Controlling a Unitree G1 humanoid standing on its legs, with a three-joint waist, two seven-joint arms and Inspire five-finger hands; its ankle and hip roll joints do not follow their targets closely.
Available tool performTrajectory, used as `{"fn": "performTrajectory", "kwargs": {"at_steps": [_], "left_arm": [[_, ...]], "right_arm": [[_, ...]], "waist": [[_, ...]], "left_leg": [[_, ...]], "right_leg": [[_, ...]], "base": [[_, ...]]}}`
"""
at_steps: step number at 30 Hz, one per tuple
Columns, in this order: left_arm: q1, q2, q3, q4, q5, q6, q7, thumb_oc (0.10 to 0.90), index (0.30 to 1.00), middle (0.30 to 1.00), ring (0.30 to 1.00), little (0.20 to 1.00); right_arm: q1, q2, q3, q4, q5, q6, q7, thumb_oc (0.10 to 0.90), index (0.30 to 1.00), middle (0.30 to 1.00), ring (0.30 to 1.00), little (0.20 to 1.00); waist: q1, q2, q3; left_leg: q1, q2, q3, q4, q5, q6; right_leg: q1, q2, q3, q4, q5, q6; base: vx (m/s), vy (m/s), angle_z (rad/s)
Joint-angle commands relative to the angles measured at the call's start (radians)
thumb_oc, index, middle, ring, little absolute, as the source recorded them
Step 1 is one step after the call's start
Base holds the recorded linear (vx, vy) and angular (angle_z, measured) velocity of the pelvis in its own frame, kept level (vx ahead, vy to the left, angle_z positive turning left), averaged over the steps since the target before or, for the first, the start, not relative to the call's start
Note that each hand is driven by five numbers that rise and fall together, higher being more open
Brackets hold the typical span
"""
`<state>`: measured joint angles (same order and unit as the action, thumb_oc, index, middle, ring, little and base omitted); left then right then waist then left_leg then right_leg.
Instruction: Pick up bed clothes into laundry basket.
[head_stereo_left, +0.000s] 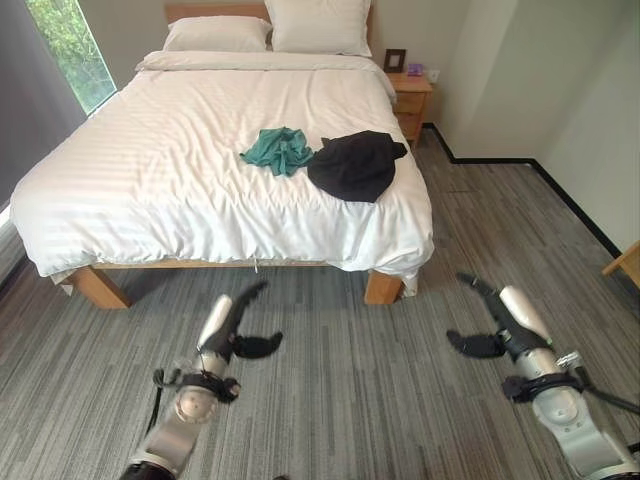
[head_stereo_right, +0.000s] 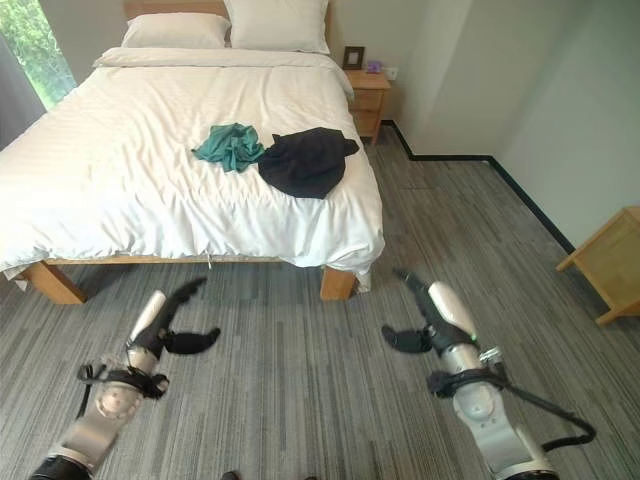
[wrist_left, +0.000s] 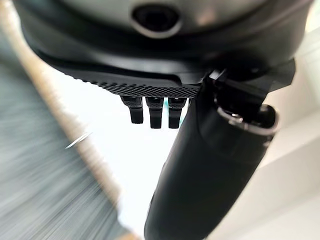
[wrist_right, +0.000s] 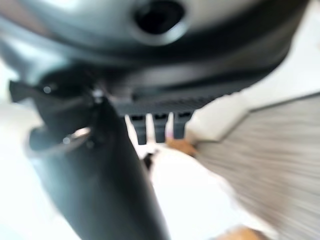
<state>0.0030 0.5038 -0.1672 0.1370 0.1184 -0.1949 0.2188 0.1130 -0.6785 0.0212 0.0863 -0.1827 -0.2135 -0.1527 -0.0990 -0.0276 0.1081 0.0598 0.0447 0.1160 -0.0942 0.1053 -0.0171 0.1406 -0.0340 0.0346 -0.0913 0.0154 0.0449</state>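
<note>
A teal garment (head_stereo_left: 279, 150) lies crumpled on the white bed (head_stereo_left: 150, 170), and a black garment (head_stereo_left: 355, 166) lies spread right beside it, toward the bed's near right corner. Both hands hang low over the carpet, well short of the bed. My left hand (head_stereo_left: 237, 325) is open, its fingers straight and its thumb out to the side. My right hand (head_stereo_left: 492, 320) is open too and holds nothing. Past the straight fingers (wrist_left: 152, 112) in the left wrist view is the white bedding.
Two pillows (head_stereo_left: 270, 30) rest at the headboard. A wooden nightstand (head_stereo_left: 410, 100) stands at the bed's far right. A wooden piece of furniture (head_stereo_right: 608, 262) stands by the right wall. A window (head_stereo_left: 70, 45) is at the far left. Grey carpet (head_stereo_left: 350, 380) lies between me and the bed.
</note>
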Motion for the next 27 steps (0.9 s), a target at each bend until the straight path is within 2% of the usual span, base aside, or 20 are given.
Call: {"fn": "performTrajectory", "kwargs": {"at_steps": [1,2,7,14,15,16,17,18,19,21,22,23,24,25,26,27], "left_arm": [[-0.009,0.012,0.047,-0.072,-0.007,-0.082,0.047,0.800,0.900,0.900,0.900,0.900],[0.013,-0.011,0.057,-0.080,-0.017,-0.074,0.039,0.800,0.900,0.900,0.900,0.900],[0.061,-0.048,0.068,-0.091,-0.042,-0.057,0.020,0.800,0.900,0.900,0.900,0.900],[0.071,-0.009,0.077,-0.109,-0.053,-0.049,0.002,0.800,0.900,0.900,0.900,0.900],[0.067,0.004,0.083,-0.113,-0.051,-0.045,0.001,0.800,0.900,0.900,0.900,0.900],[0.066,0.004,0.083,-0.113,-0.051,-0.045,0.001,0.800,0.900,0.900,0.900,0.900],[0.057,0.011,0.083,-0.111,-0.050,-0.044,0.005,0.800,0.900,0.900,0.900,0.900],[0.050,0.011,0.080,-0.108,-0.054,-0.039,0.007,0.800,0.900,0.900,0.900,0.900],[0.023,0.016,0.082,-0.094,-0.053,-0.033,0.021,0.800,0.900,0.900,0.900,0.900],[0.018,0.015,0.082,-0.091,-0.053,-0.033,0.021,0.800,0.900,0.900,0.900,0.900],[0.004,0.020,0.083,-0.087,-0.051,-0.031,0.027,0.800,0.900,0.900,0.900,0.900],[-0.012,0.019,0.081,-0.082,-0.051,-0.032,0.030,0.800,0.900,0.900,0.900,0.900],[-0.014,0.018,0.081,-0.080,-0.051,-0.033,0.031,0.800,0.900,0.900,0.900,0.900],[-0.031,0.013,0.075,-0.075,-0.057,-0.036,0.027,0.800,0.900,0.900,0.900,0.900],[-0.033,0.013,0.074,-0.073,-0.057,-0.037,0.027,0.800,0.900,0.900,0.900,0.900],[-0.039,0.009,0.070,-0.068,-0.061,-0.037,0.026,0.800,0.900,0.900,0.900,0.900]], "right_arm": [[0.009,0.050,-0.046,-0.064,0.057,-0.053,-0.018,0.800,0.900,0.900,0.900,0.900],[0.014,0.094,-0.052,-0.060,0.086,-0.053,-0.014,0.800,0.900,0.900,0.900,0.900],[0.003,0.126,-0.041,-0.069,0.063,-0.037,-0.019,0.800,0.900,0.900,0.900,0.900],[0.010,0.127,-0.053,-0.059,0.047,-0.016,-0.046,0.800,0.900,0.900,0.900,0.900],[0.009,0.122,-0.055,-0.057,0.040,-0.011,-0.049,0.800,0.900,0.900,0.900,0.900],[0.008,0.122,-0.055,-0.057,0.040,-0.011,-0.050,0.800,0.900,0.900,0.900,0.900],[-0.002,0.119,-0.052,-0.054,0.034,-0.008,-0.057,0.800,0.900,0.900,0.900,0.900],[-0.010,0.119,-0.049,-0.055,0.036,-0.003,-0.058,0.800,0.900,0.900,0.900,0.900],[-0.037,0.114,-0.043,-0.056,0.026,0.002,-0.069,0.800,0.900,0.900,0.900,0.900],[-0.041,0.113,-0.043,-0.054,0.025,0.002,-0.070,0.800,0.900,0.900,0.900,0.900],[-0.045,0.116,-0.049,-0.063,0.031,0.000,-0.073,0.800,0.900,0.900,0.900,0.900],[-0.043,0.121,-0.061,-0.069,0.039,-0.005,-0.073,0.800,0.900,0.900,0.900,0.900],[-0.043,0.120,-0.062,-0.069,0.040,-0.006,-0.073,0.800,0.900,0.900,0.900,0.900],[-0.035,0.124,-0.073,-0.057,0.053,-0.010,-0.076,0.800,0.900,0.900,0.900,0.900],[-0.035,0.124,-0.073,-0.056,0.053,-0.011,-0.076,0.800,0.900,0.900,0.900,0.900],[-0.031,0.123,-0.078,-0.049,0.055,-0.011,-0.077,0.800,0.900,0.900,0.900,0.900]], "waist": [[0.019,-0.021,-0.035],[0.019,-0.021,-0.035],[0.021,-0.023,-0.026],[0.021,-0.031,0.003],[0.020,-0.027,0.028],[0.021,-0.028,0.028],[0.018,-0.026,0.043],[0.009,-0.023,0.064],[0.001,-0.009,0.107],[0.002,-0.009,0.109],[-0.005,-0.003,0.121],[-0.024,0.000,0.130],[-0.027,0.004,0.130],[-0.052,-0.009,0.132],[-0.055,-0.005,0.132],[-0.070,-0.009,0.132]], "left_leg": [[0.037,0.047,0.012,0.007,-0.134,-0.075],[0.036,0.047,0.011,0.007,-0.137,-0.072],[0.036,0.040,0.018,0.007,-0.147,-0.056],[0.016,0.018,0.018,0.007,-0.151,-0.031],[0.014,0.012,0.013,0.007,-0.154,-0.020],[0.012,0.012,0.014,0.007,-0.154,-0.019],[0.015,0.005,0.016,0.007,-0.160,-0.012],[0.026,-0.001,0.016,0.007,-0.165,-0.006],[0.040,0.007,0.021,0.007,-0.168,-0.003],[0.040,0.007,0.021,0.007,-0.169,-0.004],[0.050,0.012,0.023,0.007,-0.175,-0.006],[0.061,0.007,0.014,0.007,-0.188,-0.012],[0.062,0.011,0.010,0.007,-0.192,-0.013],[0.080,-0.012,-0.007,0.007,-0.225,-0.017],[0.081,-0.008,-0.011,0.007,-0.227,-0.018],[0.101,-0.014,-0.023,0.007,-0.254,-0.019]], "right_leg": [[-0.059,-0.091,-0.007,0.009,-0.014,0.118],[-0.062,-0.091,-0.004,0.009,-0.013,0.119],[-0.083,-0.087,0.025,0.011,-0.006,0.122],[-0.118,-0.093,0.054,0.038,-0.020,0.123],[-0.167,-0.086,0.058,0.145,-0.024,0.131],[-0.175,-0.085,0.061,0.158,-0.030,0.131],[-0.213,-0.081,0.060,0.236,-0.018,0.150],[-0.250,-0.076,0.064,0.310,0.022,0.167],[-0.329,-0.066,0.061,0.439,0.048,0.182],[-0.335,-0.065,0.062,0.452,0.042,0.181],[-0.366,-0.049,0.042,0.466,0.019,0.157],[-0.404,0.004,0.021,0.436,-0.026,0.139],[-0.402,0.006,0.015,0.437,-0.031,0.137],[-0.418,0.049,0.002,0.315,-0.031,0.113],[-0.411,0.051,-0.004,0.304,-0.028,0.113],[-0.434,0.051,-0.028,0.214,0.002,0.104]], "base": [[0.00,0.000,0.00],[0.00,0.000,0.00],[0.00,0.014,-0.07],[0.03,0.044,-0.15],[0.00,0.043,-0.03],[-0.01,0.072,0.00],[-0.03,0.064,0.00],[0.00,0.122,-0.05],[0.01,0.086,-0.01],[0.06,0.033,-0.01],[0.21,0.025,-0.03],[0.23,0.022,-0.04],[0.32,-0.053,-0.02],[0.22,-0.055,0.04],[0.37,-0.106,0.20],[0.31,-0.098,0.34]]}}
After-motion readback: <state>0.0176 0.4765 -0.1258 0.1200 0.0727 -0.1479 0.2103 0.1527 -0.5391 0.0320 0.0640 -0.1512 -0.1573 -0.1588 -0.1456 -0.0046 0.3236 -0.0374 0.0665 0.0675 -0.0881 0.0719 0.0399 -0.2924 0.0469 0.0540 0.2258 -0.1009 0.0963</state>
